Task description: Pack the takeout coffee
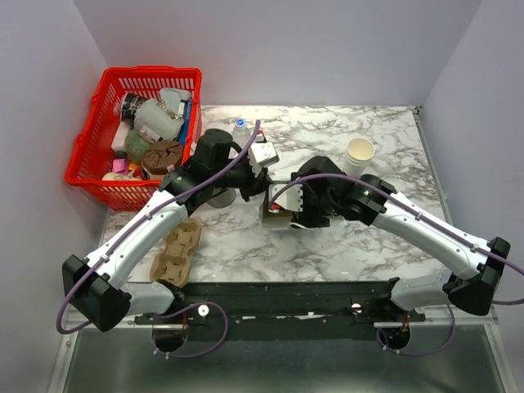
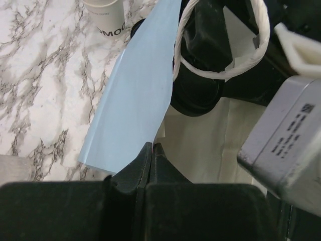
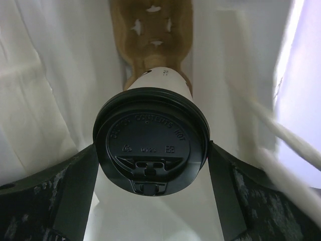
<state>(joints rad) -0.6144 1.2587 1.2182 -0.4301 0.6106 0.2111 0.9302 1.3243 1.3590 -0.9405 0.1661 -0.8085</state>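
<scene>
Bright, even overhead light casts soft shadows on the marble table [image 1: 360,246] — in the right wrist view the white bag [image 3: 50,75] glares, washed out behind a sharp black-lidded cup [image 3: 150,143], and the left wrist view's near foreground blurs dark.

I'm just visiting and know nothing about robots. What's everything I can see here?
White marble-patterned table: one, in front of the arms.
Red plastic basket: one, far left, full of mixed items.
Clear water bottle: one, right of basket.
Open cream paper cups: one nested stack, lidless, far right.
Brown cardboard cup carriers: two, one near-left, one inside bag.
White paper bag: one, centre.
Cream paper cup with black lid: one, inside bag.
Left gripper: black, jaws pinching bag's edge.
Right gripper: black, inside bag, jaws closed on lidded cup.
</scene>
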